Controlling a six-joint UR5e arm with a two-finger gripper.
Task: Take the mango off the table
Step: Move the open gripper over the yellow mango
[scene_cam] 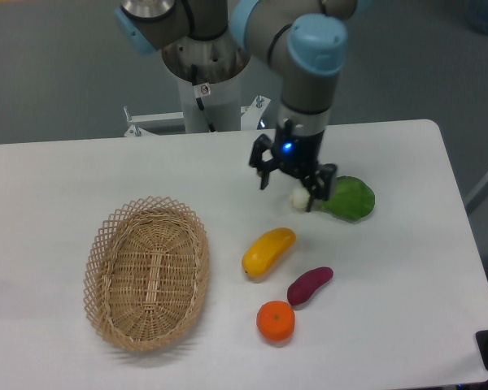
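The mango (268,252) lies untouched on the white surface (57,179), tilted, orange end toward the wicker basket (147,273). Just beside it sits the purple sweet potato (310,285), with the round orange (276,321) below. Up above, the pincer (291,184) hangs released, fingers spread, empty, over the white stem of the leafy green vegetable (346,197).

Mango (268,251) mid-frame, bare worktop (57,179) above and left; purple sweet potato (310,285) near lower right, leafy green (346,198) upper right, basket (147,271) well left.
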